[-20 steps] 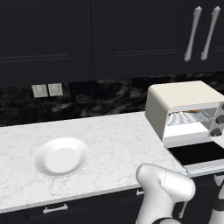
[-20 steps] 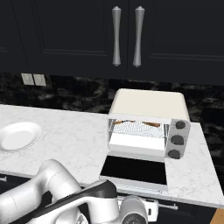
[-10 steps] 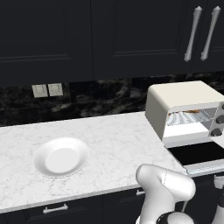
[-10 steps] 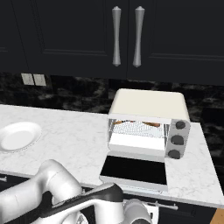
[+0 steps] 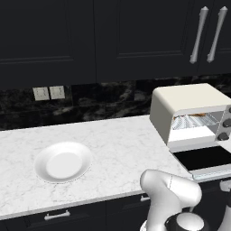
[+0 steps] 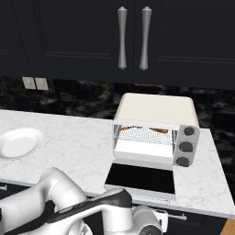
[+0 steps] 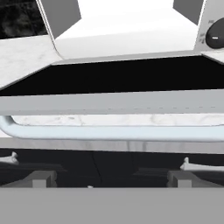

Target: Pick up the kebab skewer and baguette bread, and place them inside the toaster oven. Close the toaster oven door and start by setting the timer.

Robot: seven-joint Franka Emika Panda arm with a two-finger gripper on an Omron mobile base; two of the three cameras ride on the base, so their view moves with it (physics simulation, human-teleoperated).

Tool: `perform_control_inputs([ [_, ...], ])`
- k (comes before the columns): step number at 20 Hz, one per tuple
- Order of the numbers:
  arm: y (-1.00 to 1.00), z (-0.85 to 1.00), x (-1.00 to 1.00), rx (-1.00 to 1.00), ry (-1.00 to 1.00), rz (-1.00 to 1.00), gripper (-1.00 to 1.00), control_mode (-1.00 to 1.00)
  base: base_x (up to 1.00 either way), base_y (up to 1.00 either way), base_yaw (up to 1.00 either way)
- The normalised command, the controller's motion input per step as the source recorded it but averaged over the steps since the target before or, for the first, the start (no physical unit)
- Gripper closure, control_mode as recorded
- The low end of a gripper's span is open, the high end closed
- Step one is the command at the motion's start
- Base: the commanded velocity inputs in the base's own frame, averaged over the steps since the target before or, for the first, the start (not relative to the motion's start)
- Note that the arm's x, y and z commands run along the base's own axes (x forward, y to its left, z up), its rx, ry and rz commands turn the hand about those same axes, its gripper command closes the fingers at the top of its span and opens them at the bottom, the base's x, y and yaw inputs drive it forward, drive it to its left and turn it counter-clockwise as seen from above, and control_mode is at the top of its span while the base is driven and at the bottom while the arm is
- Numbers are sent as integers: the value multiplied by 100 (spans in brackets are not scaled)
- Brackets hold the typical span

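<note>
Barely anything moved since a second ago, honestly: my arm just shifted a touch to the right at the front edge of the desk (image 5: 113, 149), and everything on top sits where it was. So my jaws are down low in front of the toaster oven (image 6: 158, 124), and from the hand cam I'm looking straight at the toaster oven door (image 6: 141, 179), which is dropped flat open toward me, dark glass facing up. Its white bar handle (image 7: 113, 131) runs right across the hand view, just above my finger tips (image 7: 43, 178), close but not touching as far as I can see. Those tips sit far apart on either side, so my jaws are spread wide with nothing in them.

Inside the oven there's a wire rack, and on it at the back something brown-orange (image 6: 158, 131), too small for me to tell whether it's the skewer, the bread or both. Over on the left of the desk sits a white plate (image 5: 63, 162), well apart from the oven.
</note>
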Motion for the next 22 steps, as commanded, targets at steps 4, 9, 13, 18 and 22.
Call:
perform_control_inputs([
  [4, 0, -9, 7, -2, 0, -7, -100, -100, 0, 0, 0],
  [9, 0, -11, 22, -5, -2, -10, -100, -100, 0, 0, 0],
  [13, 0, -11, 13, -5, -5, -4, -100, -100, 0, 0, 0],
  [18, 0, -17, 17, -4, -1, 0, -100, -100, 0, 0, 0],
  [22, 0, -22, 10, -3, -2, 4, -100, -100, 0, 0, 0],
])
